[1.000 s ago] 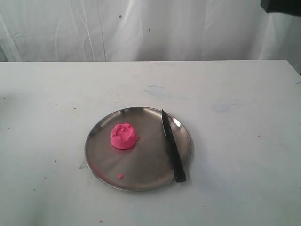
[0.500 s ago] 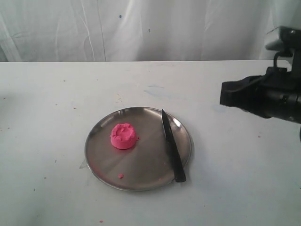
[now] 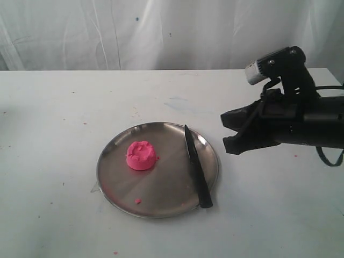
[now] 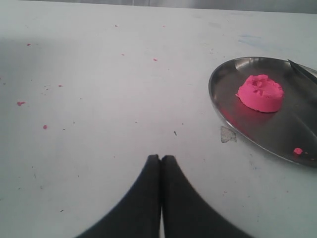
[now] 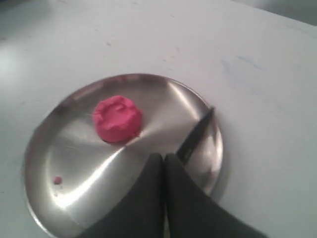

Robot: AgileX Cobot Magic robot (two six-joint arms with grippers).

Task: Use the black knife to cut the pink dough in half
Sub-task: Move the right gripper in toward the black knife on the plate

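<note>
Both sets of jaws closed; right gripper (image 5: pixel 163 159) nearer black knife (image 3: pixel 195 166), lying lengthwise along steel plate's (image 3: pixel 161 193) right side.

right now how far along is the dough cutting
Nothing is cut yet: the pink dough sits whole on the steel plate. In hand: the right gripper, jaws shut and empty, hovers beside the plate near the black knife, which lies untouched. Remaining: grasp the knife and halve the dough.

We see the pink dough (image 3: pixel 141 155), bright pink all over. The plate (image 3: pixel 110 180) is shiny silver. The black knife (image 3: pixel 196 171) is all black. The table (image 3: pixel 54 107) is white with tiny pink dots. The left gripper (image 4: pixel 160 158) and right gripper (image 5: pixel 164 157) are black.
</note>
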